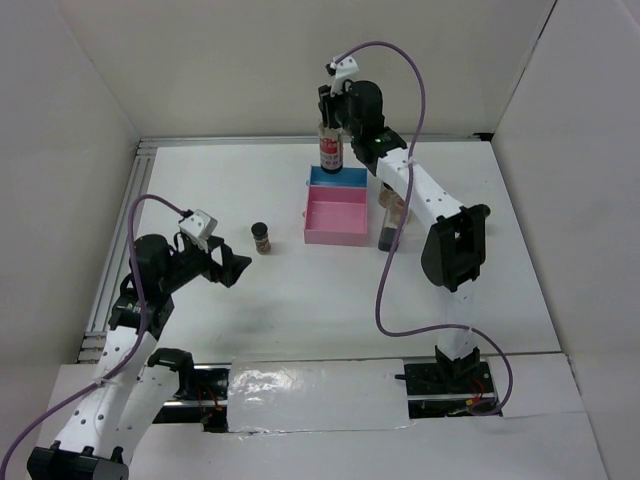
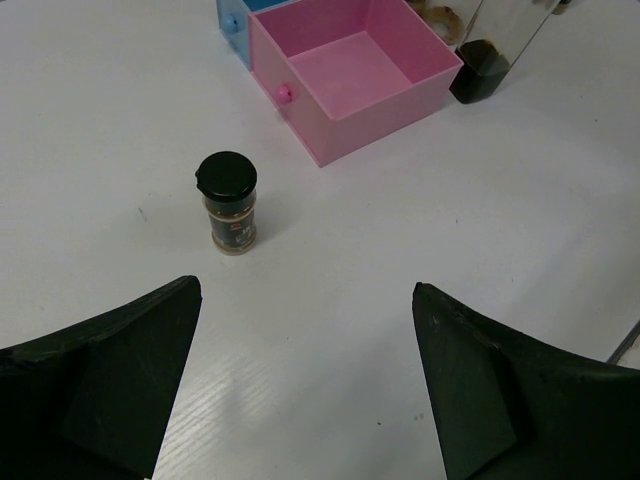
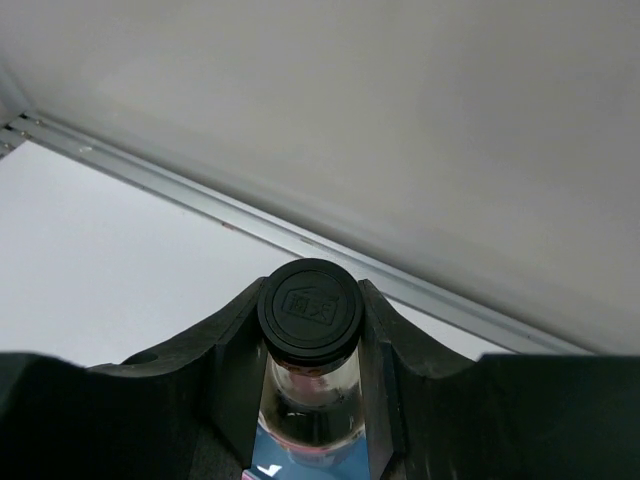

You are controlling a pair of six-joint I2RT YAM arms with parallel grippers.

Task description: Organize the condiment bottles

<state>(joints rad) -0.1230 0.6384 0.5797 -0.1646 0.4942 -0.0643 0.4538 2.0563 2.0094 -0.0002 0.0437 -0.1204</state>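
White arm links (image 1: 425,190), black joints (image 1: 455,245), purple cables (image 1: 385,43); black, seemingly matte end effector fingers (image 2: 110,380)

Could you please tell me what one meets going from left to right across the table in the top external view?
left end effector → short black-capped jar → pink tray → tall clear bottle with dark liquid at its bottom.

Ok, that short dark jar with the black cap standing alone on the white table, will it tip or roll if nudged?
Upright and taller than wide, the short dark jar probably tips if nudged high. Round, it would likely roll once down. Its smooth sides may slip.
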